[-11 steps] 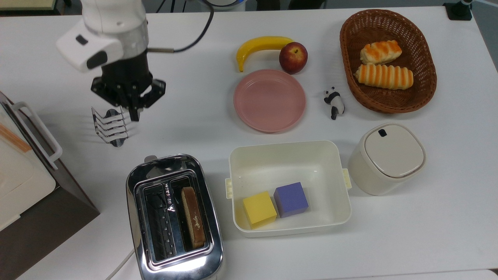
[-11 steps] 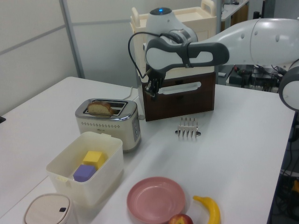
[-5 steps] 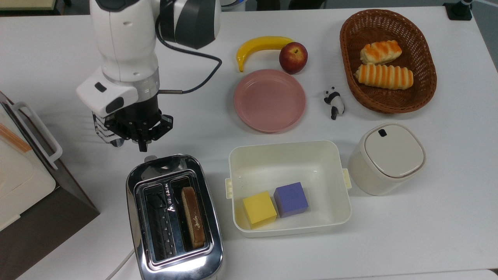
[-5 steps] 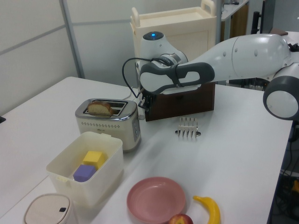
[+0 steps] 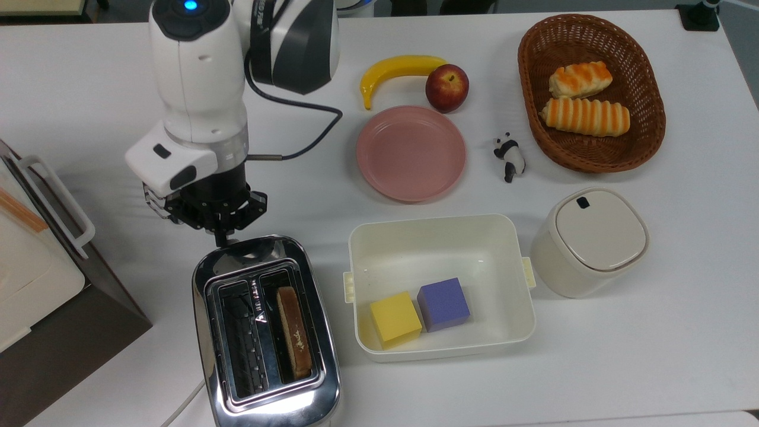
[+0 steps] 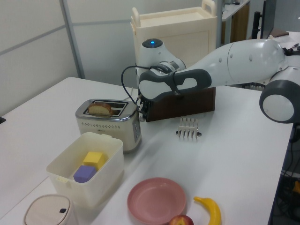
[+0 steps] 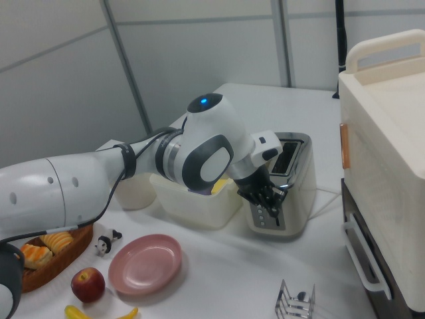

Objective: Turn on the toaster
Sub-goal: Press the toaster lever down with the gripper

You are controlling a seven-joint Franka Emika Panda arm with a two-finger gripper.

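End effector: (image 5: 220, 237) points down at the lever end of the toaster; the black fingers look drawn close together with nothing between them. In the right view (image 7: 271, 199) it sits against the toaster's control face.
Toaster: (image 5: 267, 332) chrome, two slots, on the bench (image 5: 652, 356) near the top view's lower left. In the left view (image 6: 110, 124) it stands upright, just beside the white bin.
Bread slice: (image 5: 295, 332) stands in the slot on the top view's right; its crust rises above the slot rim in the left view (image 6: 101, 108).
Cord: (image 5: 184, 403) white, leaves the toaster toward the top view's bottom edge.
White bin: (image 5: 522, 314) open, just beside the toaster on the top view's right; holds a yellow cube (image 5: 395, 318) and a purple cube (image 5: 443, 303), touching each other.
Toast rack: (image 6: 188, 128) wire, upright, on open bench, apart from the toaster.
Box appliance: (image 5: 35, 279) cream over brown, white handle, at the top view's left edge.
Pink plate: (image 5: 411, 153) bare, mid bench.
Banana: (image 5: 397, 70) and apple (image 5: 447, 88) touch, just beyond the plate.
Panda figure: (image 5: 510, 157) between plate and basket.
Basket: (image 5: 646, 124) brown wicker, holds two striped bread rolls (image 5: 584, 115).
Lidded container: (image 5: 587, 240) cream, closed, near the bin on the top view's right.
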